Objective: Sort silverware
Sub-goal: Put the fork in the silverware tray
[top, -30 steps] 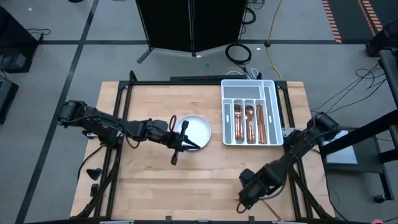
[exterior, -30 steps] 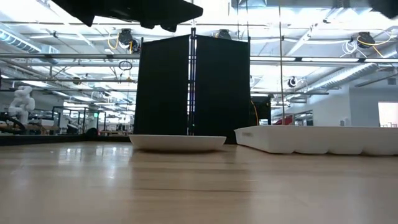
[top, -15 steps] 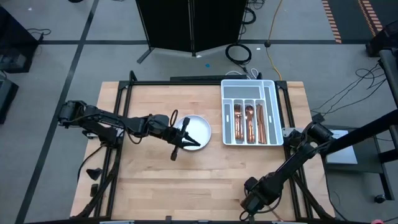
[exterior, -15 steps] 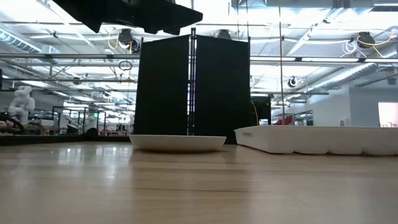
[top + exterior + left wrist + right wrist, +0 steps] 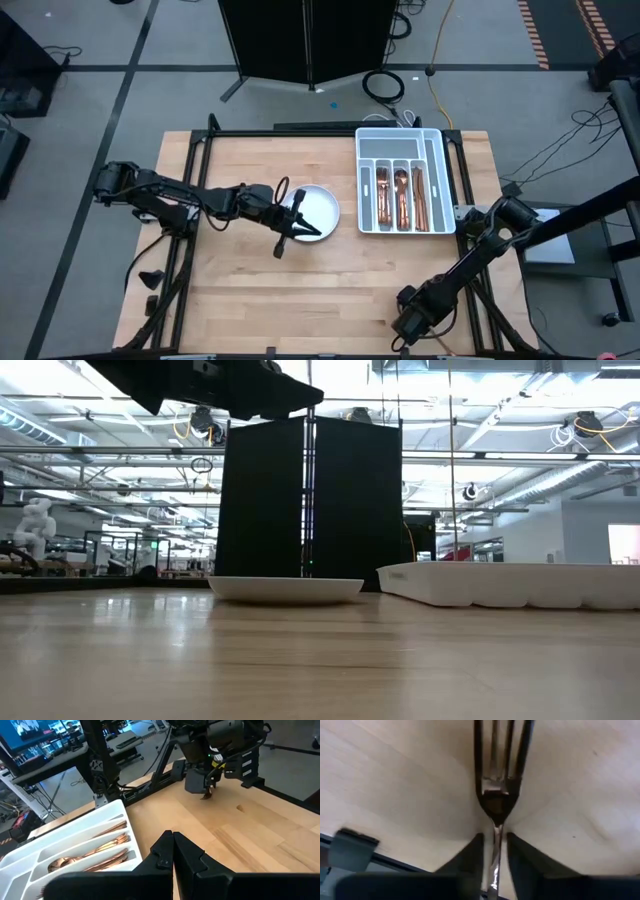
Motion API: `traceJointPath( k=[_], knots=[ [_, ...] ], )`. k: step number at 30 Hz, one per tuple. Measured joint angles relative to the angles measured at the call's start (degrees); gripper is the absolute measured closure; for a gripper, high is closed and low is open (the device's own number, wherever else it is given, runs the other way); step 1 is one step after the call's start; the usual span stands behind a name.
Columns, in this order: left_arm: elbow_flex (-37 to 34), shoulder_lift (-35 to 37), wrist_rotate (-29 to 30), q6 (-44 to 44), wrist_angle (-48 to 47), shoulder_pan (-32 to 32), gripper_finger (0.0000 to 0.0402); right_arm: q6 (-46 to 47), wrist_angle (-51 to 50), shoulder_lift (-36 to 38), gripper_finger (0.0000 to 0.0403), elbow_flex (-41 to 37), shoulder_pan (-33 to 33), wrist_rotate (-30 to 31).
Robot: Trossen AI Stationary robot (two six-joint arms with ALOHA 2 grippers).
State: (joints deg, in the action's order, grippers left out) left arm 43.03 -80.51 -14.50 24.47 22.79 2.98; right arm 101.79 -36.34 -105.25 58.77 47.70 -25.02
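Wooden table (image 5: 330,270) bearing a round white plate (image 5: 318,208) and a white divided cutlery tray (image 5: 366,182) holding copper silverware (image 5: 400,196). Left gripper (image 5: 287,231), fingers closed and empty, beside the plate. Right gripper (image 5: 405,333) at the near table edge, fingers (image 5: 470,852) closing around a fork (image 5: 496,795) lying on the table.

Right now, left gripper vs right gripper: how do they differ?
Left gripper hangs over the table by the white plate, fingers pressed together, holding nothing. Right gripper is low at the table's near edge, its fingers on either side of a fork lying on the wood. The left sits near the tray's left side; the right is below it. Both are dark two-finger grippers.
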Motion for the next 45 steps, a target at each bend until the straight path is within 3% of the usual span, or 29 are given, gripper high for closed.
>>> traceJointPath(
  k=[4, 9, 11, 16, 22, 30, 37, 45],
  knots=[
    [0.0, 0.0, 0.02, 0.37, -0.7, -0.42, 0.0402, -0.99, -0.94, 0.04, 0.0388, -0.07, -0.4, -0.07],
    [0.03, 0.0, 0.03, 0.37, -2.62, -1.6, 0.0401, -2.18, -1.48, 0.75, 0.0397, -0.11, -1.42, 3.64],
    [0.04, 0.0, 0.04, 0.35, -4.44, -2.11, 0.0401, -3.23, -1.75, 1.67, 0.0398, -0.14, -2.51, 7.83],
    [0.04, 0.0, 1.42, 0.39, -9.2, -3.78, 0.0402, -9.22, -3.01, 6.05, 0.0401, -0.2, -7.95, 27.13],
    [0.04, 0.0, 2.01, -0.72, -12.29, -5.05, 0.0401, -11.42, -12.01, 13.42, 0.0402, -0.2, -19.9, 38.06],
    [0.04, 0.0, 1.99, -1.59, -15.0, -5.01, 0.0401, -22.37, -15.32, 21.13, 0.0402, -0.2, -39.49, 35.07],
    [0.04, 0.02, 1.13, -1.55, -13.72, -5.01, 0.0402, -37.4, -15.84, 21.21, 0.0403, -0.2, -58.41, 28.5],
    [0.02, 0.02, -0.02, -1.39, -14.83, -4.88, 0.0401, -45.84, -14.23, 18.85, 0.0403, -0.2, -70.11, 23.62]
  ],
)
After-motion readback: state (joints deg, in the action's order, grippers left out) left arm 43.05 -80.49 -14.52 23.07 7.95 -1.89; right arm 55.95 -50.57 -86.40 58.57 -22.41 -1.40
